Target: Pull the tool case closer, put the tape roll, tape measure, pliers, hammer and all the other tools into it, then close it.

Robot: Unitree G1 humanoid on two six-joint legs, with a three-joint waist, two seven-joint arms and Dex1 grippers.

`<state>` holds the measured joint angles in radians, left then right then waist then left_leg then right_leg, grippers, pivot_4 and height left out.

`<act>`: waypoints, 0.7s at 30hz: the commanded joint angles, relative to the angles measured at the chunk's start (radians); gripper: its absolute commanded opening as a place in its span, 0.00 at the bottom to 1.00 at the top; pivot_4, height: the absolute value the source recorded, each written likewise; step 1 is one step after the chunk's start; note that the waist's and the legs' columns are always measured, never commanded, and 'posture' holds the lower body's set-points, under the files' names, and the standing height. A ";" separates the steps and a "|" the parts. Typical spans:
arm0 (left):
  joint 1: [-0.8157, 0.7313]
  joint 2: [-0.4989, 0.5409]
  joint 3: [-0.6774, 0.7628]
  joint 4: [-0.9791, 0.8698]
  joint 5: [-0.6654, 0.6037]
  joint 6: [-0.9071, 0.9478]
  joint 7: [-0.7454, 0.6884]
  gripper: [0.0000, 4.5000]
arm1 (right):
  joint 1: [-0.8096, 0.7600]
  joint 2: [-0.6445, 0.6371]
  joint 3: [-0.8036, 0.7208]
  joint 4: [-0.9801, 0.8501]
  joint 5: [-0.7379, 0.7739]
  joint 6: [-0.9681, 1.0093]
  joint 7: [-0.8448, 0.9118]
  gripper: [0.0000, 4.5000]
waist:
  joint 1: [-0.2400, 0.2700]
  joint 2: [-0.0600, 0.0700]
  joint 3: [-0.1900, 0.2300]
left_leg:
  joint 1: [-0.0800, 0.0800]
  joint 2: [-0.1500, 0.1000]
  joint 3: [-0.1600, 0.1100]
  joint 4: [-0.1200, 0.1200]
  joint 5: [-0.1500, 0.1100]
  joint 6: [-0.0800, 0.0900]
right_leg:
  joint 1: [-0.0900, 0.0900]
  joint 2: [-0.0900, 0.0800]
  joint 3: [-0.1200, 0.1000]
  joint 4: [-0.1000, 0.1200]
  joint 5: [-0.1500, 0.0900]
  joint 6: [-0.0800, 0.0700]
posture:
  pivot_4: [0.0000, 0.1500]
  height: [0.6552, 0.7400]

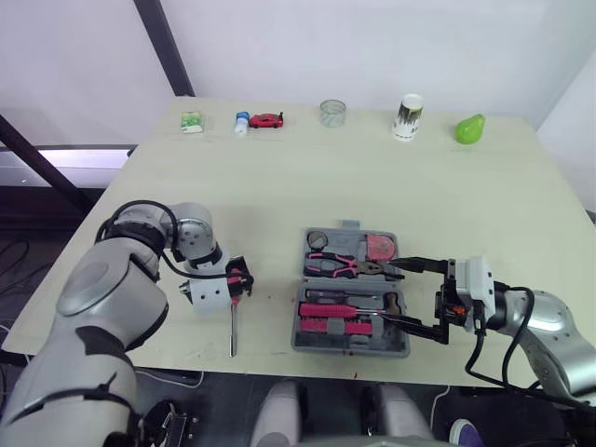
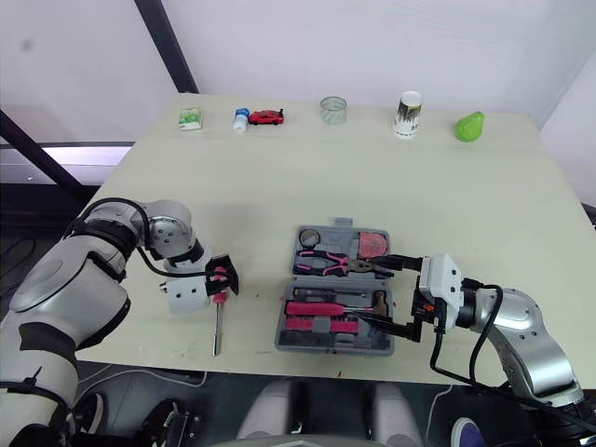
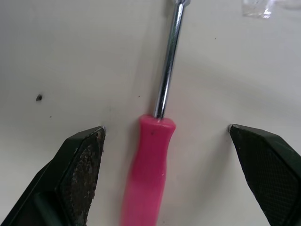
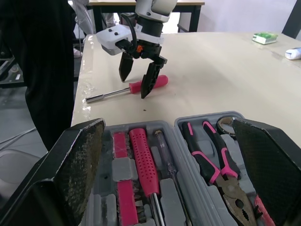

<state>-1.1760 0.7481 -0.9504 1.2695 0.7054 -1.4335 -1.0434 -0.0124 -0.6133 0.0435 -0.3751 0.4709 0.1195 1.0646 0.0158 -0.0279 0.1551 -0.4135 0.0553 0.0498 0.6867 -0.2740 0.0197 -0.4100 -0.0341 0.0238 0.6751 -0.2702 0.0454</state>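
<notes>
Tool case (image 1: 354, 350) holds pliers (image 1: 346, 267) (hammer (image 1: 340, 309) too).

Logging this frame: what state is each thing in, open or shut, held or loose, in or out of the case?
tool case: open, lying flat on the table.
screwdriver: loose on the table, outside the case, not gripped.
left end effector: open, astride the screwdriver's pink handle.
right end effector: open, holding nothing, over the case's right side.
pliers: stowed in the case, handles together.
</notes>
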 commanded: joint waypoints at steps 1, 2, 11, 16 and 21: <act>-0.011 -0.008 -0.007 -0.006 0.101 0.017 0.140 0.99 | 0.000 -0.002 -0.011 -0.030 0.006 -0.018 -0.002 1.00 | 0.000 0.002 -0.001 | 0.001 0.000 0.000 0.000 0.000 0.000 | 0.000 0.000 0.000 0.001 0.000 0.000 | 1.00 1.00; -0.013 -0.011 -0.010 -0.006 0.125 0.018 0.169 0.99 | -0.001 -0.002 -0.010 -0.029 0.005 -0.019 -0.002 1.00 | 0.001 0.003 -0.002 | 0.001 0.000 0.000 0.000 0.000 0.000 | 0.000 0.000 0.000 0.002 0.000 0.000 | 1.00 1.00; -0.009 -0.048 0.011 0.037 0.190 -0.020 0.268 0.99 | -0.003 -0.001 -0.003 -0.027 -0.002 -0.026 -0.001 1.00 | 0.001 0.013 -0.008 | 0.003 -0.001 0.000 0.000 0.000 0.000 | 0.002 0.000 0.001 0.004 0.000 0.000 | 1.00 1.00; 0.003 -0.066 0.026 0.058 0.170 -0.062 0.249 0.99 | -0.002 -0.002 -0.002 -0.018 -0.008 -0.034 0.004 1.00 | 0.001 0.014 -0.008 | 0.003 -0.001 0.001 0.000 0.000 0.000 | 0.002 0.000 0.001 0.003 0.000 0.000 | 1.00 1.00; 0.012 -0.069 0.031 0.059 0.159 -0.069 0.236 0.99 | 0.000 0.003 0.002 -0.014 -0.012 -0.039 0.004 1.00 | 0.001 0.014 -0.008 | 0.003 -0.001 0.001 0.000 0.000 0.000 | 0.002 -0.001 0.002 0.003 0.000 0.000 | 1.00 1.00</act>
<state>-1.1948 0.7032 -0.9405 1.3224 0.8978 -1.4904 -0.8229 -0.0139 -0.6130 0.0446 -0.3745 0.4554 0.1037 1.0641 0.0169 -0.0144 0.1472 -0.4102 0.0539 0.0510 0.6869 -0.2737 0.0198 -0.4083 -0.0346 0.0255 0.6780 -0.2702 0.0455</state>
